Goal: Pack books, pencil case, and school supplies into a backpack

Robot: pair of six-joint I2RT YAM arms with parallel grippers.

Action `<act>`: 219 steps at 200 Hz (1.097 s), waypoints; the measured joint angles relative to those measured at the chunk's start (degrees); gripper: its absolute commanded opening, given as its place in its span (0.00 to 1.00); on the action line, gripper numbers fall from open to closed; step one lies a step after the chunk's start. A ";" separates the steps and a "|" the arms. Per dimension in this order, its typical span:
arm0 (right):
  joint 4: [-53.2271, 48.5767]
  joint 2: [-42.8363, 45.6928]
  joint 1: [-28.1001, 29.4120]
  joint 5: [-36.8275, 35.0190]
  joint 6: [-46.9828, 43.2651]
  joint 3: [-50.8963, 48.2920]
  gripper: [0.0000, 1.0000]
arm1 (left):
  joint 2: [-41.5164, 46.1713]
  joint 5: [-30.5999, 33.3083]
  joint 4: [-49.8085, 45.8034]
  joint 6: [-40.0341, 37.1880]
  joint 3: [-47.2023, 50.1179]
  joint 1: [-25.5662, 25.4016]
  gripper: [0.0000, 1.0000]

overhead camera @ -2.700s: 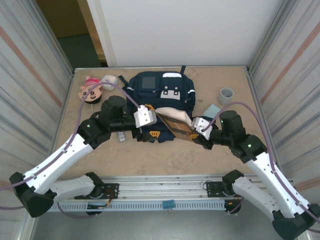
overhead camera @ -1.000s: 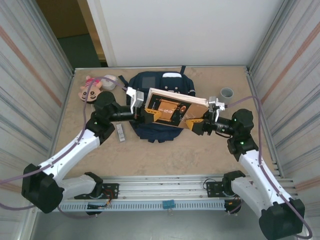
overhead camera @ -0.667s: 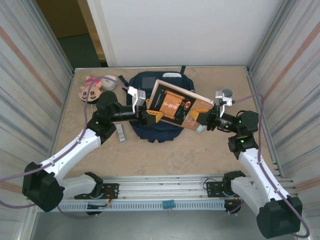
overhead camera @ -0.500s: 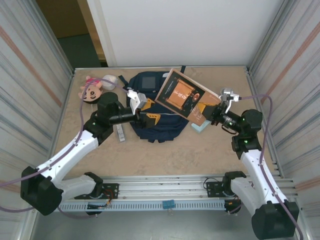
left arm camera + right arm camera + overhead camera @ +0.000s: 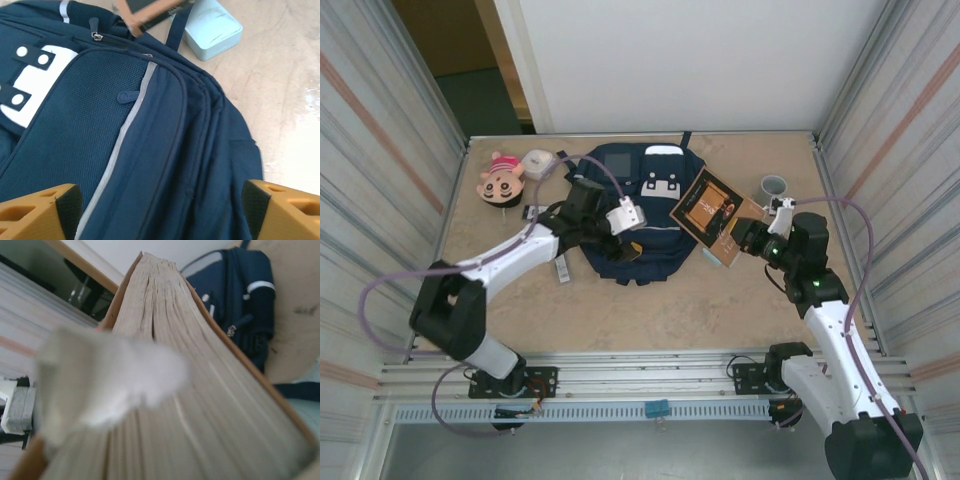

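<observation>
Right jaws leftward, on book point(image 5: 708, 208) edge.

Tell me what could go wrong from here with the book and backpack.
1. The book hangs tilted from the right jaws alone, gripped at one end; it may swing or slip.
2. In the left wrist view the backpack shows no opening, and the left jaws stand open on nothing, so the book may have nowhere to go.
3. The pad lies by the book's low end and the cup is close; lowering could knock them.
</observation>
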State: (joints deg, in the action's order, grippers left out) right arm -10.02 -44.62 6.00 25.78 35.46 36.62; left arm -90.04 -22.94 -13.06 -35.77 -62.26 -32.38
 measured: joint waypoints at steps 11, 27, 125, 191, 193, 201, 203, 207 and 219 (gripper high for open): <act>-1.05 0.00 0.04 -0.90 -0.13 0.00 0.00 | -3.30 -0.11 0.00 -0.70 -2.40 -0.07 0.87; -2.12 0.00 0.04 -2.14 -0.15 0.00 0.00 | -7.56 -0.55 -0.24 -1.88 -5.68 -0.24 0.88; -5.22 1.90 0.02 -4.63 -0.17 0.00 0.00 | -19.87 -3.37 -4.92 -6.95 -14.78 -0.37 0.90; -5.51 0.70 -0.02 -4.59 -0.39 0.00 0.00 | -22.69 5.01 -4.09 -7.74 -15.63 -2.93 0.11; -5.55 0.70 -0.02 -4.59 -0.39 0.00 0.00 | -22.62 5.07 -4.07 -7.69 -15.63 -3.02 0.06; -5.68 0.68 -0.15 -4.59 -0.39 0.00 0.00 | -22.23 5.51 -3.67 -7.23 -15.61 -3.43 0.00; -5.73 0.68 -0.22 -4.57 -0.39 0.00 0.00 | -22.18 5.55 -3.61 -7.23 -15.58 -3.48 0.00; -5.97 0.68 -0.44 -4.57 -0.37 0.00 0.00 | -21.75 5.73 -3.34 -6.88 -15.41 -3.65 0.00; -6.67 0.68 -1.51 -4.50 -0.24 0.00 0.00 | -20.09 7.02 -2.86 -5.53 -14.60 -4.39 0.00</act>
State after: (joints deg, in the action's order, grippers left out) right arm -16.69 -43.94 4.49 21.28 35.22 36.62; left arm -110.13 -15.92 -15.92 -41.30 -76.86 -36.77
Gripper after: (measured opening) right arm 0.180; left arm 0.064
